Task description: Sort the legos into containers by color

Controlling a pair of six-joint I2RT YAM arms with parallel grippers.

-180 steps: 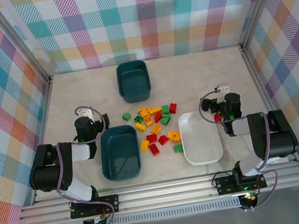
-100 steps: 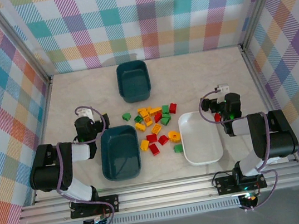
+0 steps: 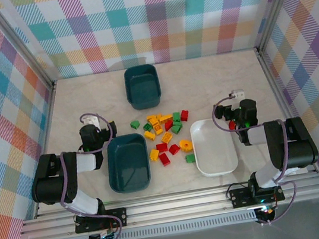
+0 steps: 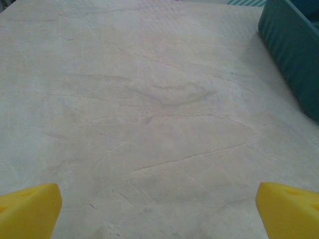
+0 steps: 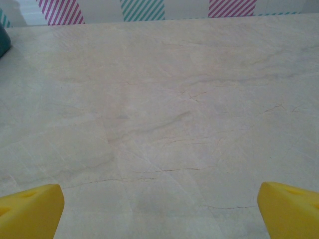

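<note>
Frankly, nothing has changed over the last second. Both arms sit where they were and no brick has shifted, so the sorting has not begun.

The left gripper is released, its jaws spread wide. Its yellow fingertips stand at the two lower corners of the left wrist view, with only the pale marbled tabletop between them. The right gripper is the same: wide apart and empty, with bare tabletop ahead of its yellow fingertips.

The legos, a loose cluster of small red, yellow-orange and green plastic bricks, lie on the tabletop between the two grippers. They are to the right of the left gripper and to the left of the right one, and neither gripper touches them.

The near dark teal rounded plastic tub stands just beside the left gripper on its right, between it and the bricks. The white rounded plastic tub stands just beside the right gripper on its left. The far dark teal rounded plastic tub sits ahead of both grippers, beyond the cluster. A dark teal wall shows ahead and to the right of the left gripper, but I cannot tell which of the two tubs it belongs to.

All three tubs look empty from above, so I judge every brick is yet to be placed. The stillness reads as a pause, with either arm free to swing inward over its neighbouring tub for a first pick.
</note>
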